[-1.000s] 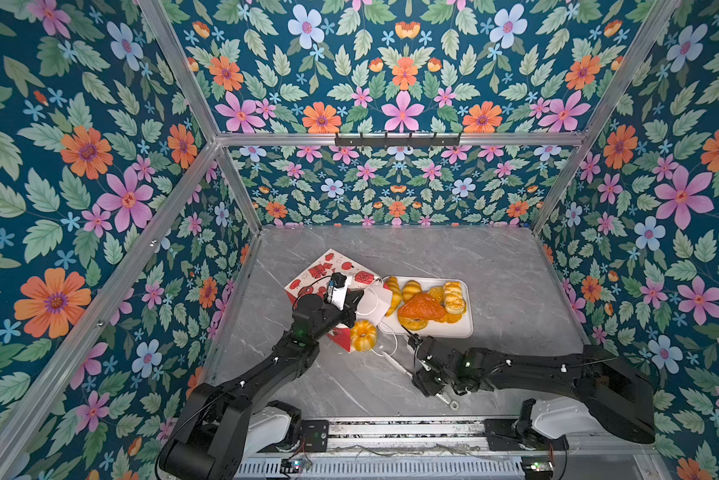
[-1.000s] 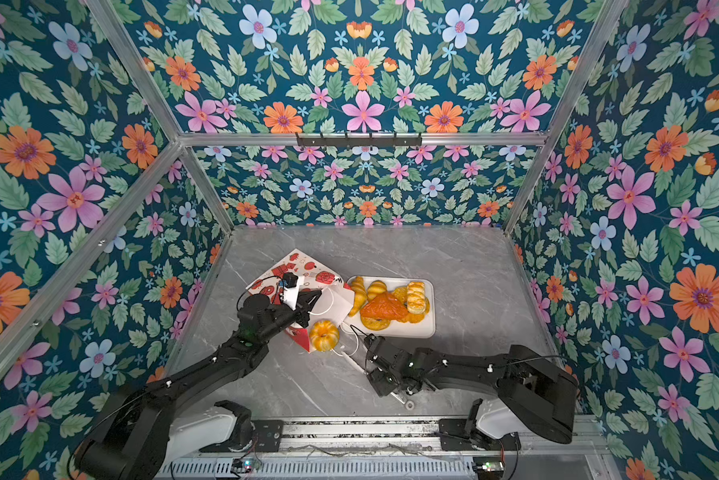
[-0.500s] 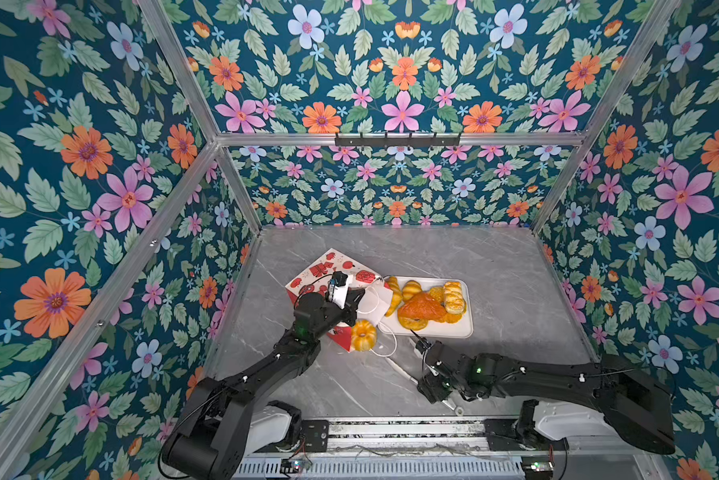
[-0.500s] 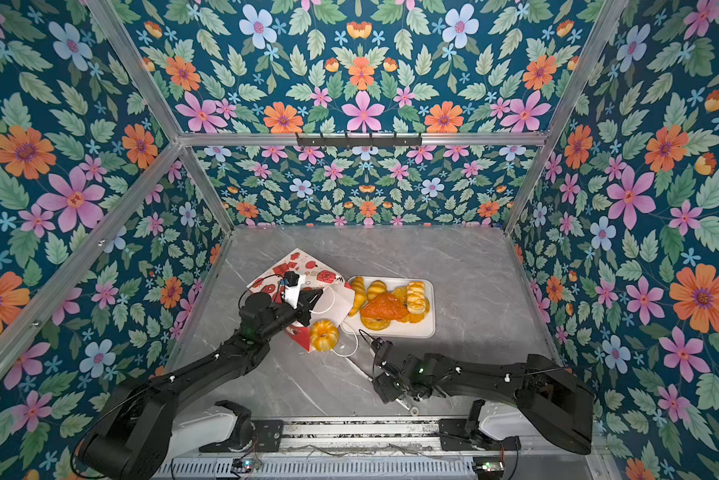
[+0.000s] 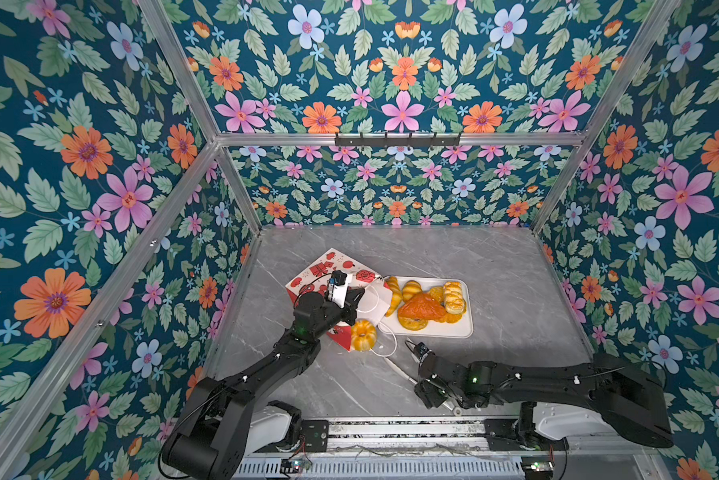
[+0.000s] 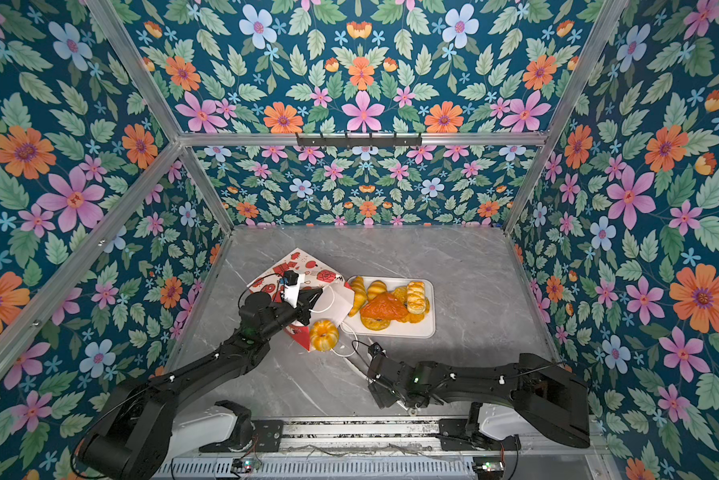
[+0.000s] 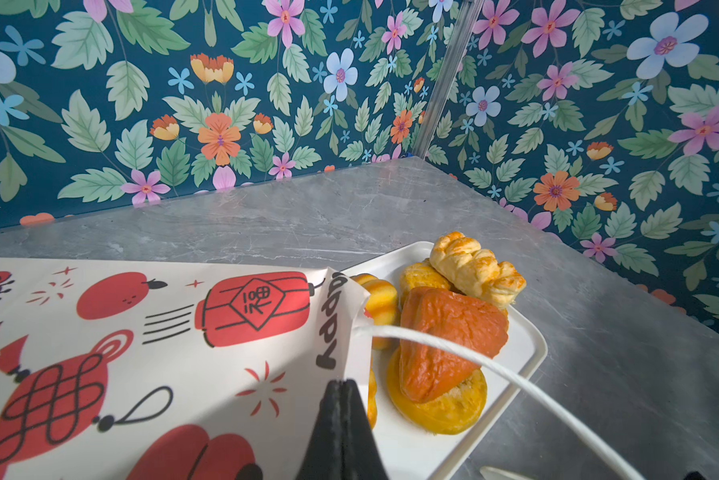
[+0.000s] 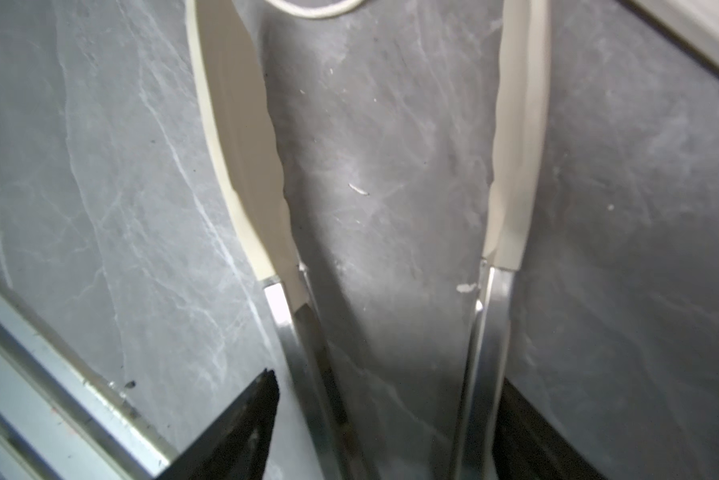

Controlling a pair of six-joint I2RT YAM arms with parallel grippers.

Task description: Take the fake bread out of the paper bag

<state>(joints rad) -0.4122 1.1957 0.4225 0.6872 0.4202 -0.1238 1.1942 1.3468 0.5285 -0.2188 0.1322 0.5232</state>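
- One piece of the fake bread (image 5: 422, 309), a ring cake (image 5: 364, 335), sits apart from the rest. It lies at the near corner of the paper bag's (image 5: 323, 266) mouth, touching the red side panel. I can't tell whether it rests on the table (image 5: 515, 270) or on the bag's lip.
- Several other pieces are piled on the white tray (image 5: 440, 330) just right of the bag, so to my eye the job is nearly finished. I cannot see whether anything hides deeper inside the bag.
- The bag lies on its side with its mouth facing right toward the tray. The left gripper (image 7: 341, 386) is pinched tight on the upper rim of that mouth.
- The right gripper (image 8: 386, 382) has its jaws spread wide around a pair of tongs (image 8: 241, 145), not yet gripping the metal arms. The cream tips stand apart with nothing between them.
- What matters here is that the ring cake lies to the left of the tong tips and farther back, near them but not touching. The tongs' long axis runs from near-right to far-left, pointing roughly toward it.
- A loop of the bag's white cord handle (image 8: 314, 16) lies just past the tips, between them and the cake. I'd guess it could snag.
- The cake is round, so no approach angle looks favoured. The left gripper is nearer but busy with the bag, so the right arm seems the one to reach.
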